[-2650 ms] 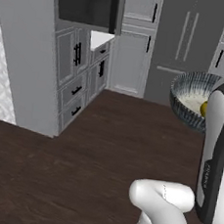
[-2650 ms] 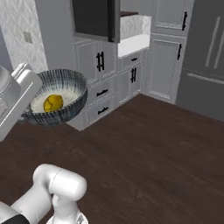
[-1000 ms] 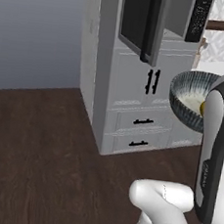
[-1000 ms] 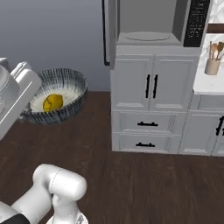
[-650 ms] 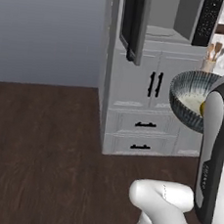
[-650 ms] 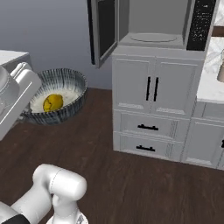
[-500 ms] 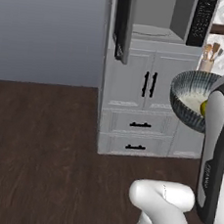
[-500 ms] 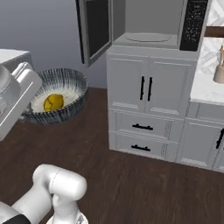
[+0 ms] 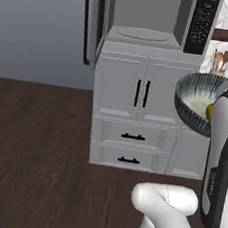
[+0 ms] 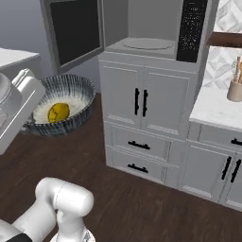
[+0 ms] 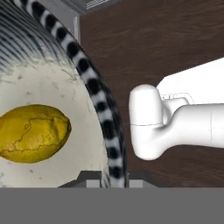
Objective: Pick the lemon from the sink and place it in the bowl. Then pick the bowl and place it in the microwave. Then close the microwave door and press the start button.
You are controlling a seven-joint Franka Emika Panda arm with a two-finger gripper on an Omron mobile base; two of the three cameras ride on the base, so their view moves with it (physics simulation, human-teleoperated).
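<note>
Above the dark wood floor point(image 10: 142, 208) the bowl point(image 10: 59, 105) hangs level in the air, its rim pinched by the hand point(image 11: 114, 177), and the lemon point(image 10: 58, 112) lies on its pale inside. Ahead, the microwave point(image 10: 156, 28) sits on a grey cabinet point(image 10: 142, 118), its turntable bare, the microwave door point(image 10: 75, 30) swung wide to the left

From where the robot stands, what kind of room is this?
A rendered kitchen, it seems: an open microwave sits above pale cabinets, with a utensil holder on a marble counter. The robot carries a bowl holding a lemon.
</note>
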